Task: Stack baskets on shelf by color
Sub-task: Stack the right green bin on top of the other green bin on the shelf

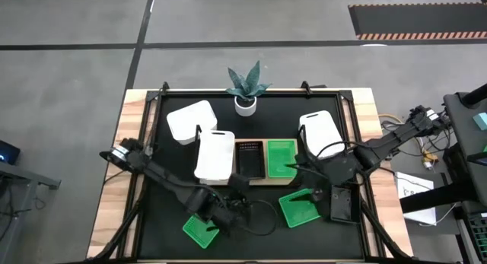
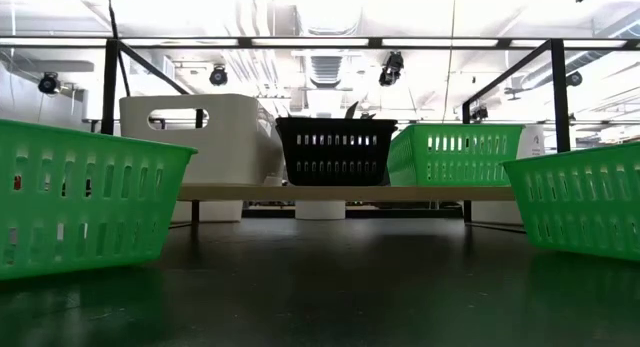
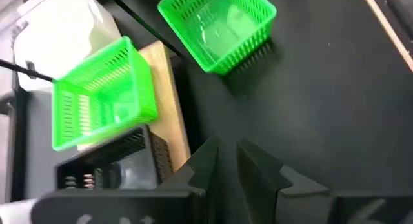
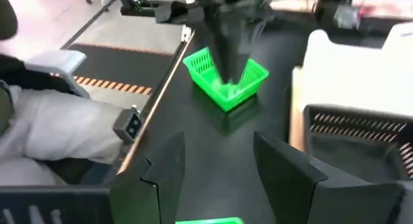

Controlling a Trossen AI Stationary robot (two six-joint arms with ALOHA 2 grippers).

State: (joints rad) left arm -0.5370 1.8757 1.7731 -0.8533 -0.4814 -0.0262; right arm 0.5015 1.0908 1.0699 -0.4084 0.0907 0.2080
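Baskets crowd a wooden shelf (image 1: 259, 179) at the middle of the counter (image 1: 152, 218), where you have a white one (image 1: 214, 154), a black one (image 1: 249, 158) and a green one (image 1: 280, 157) standing side by side. Two more white baskets (image 1: 190, 121) (image 1: 319, 132) wait behind the shelf. Two loose green baskets lie on the near side: one (image 1: 200, 231) by the left arm, one (image 1: 299, 208) by the right. A spare black basket (image 1: 340, 205) rests just beside that second green one.

Your left pincer (image 1: 234, 205) sits low between the two loose green baskets, its fingers (image 3: 213, 161) nearly closed and holding nothing. Your right pincer (image 1: 313, 192) hangs just over the near green basket's far edge, spread wide and empty.

By the look of it, you are between picks, green next. The right arm is best placed: drop over a wall of the basket below, close, lift, then nest it into the green one on the shelf.
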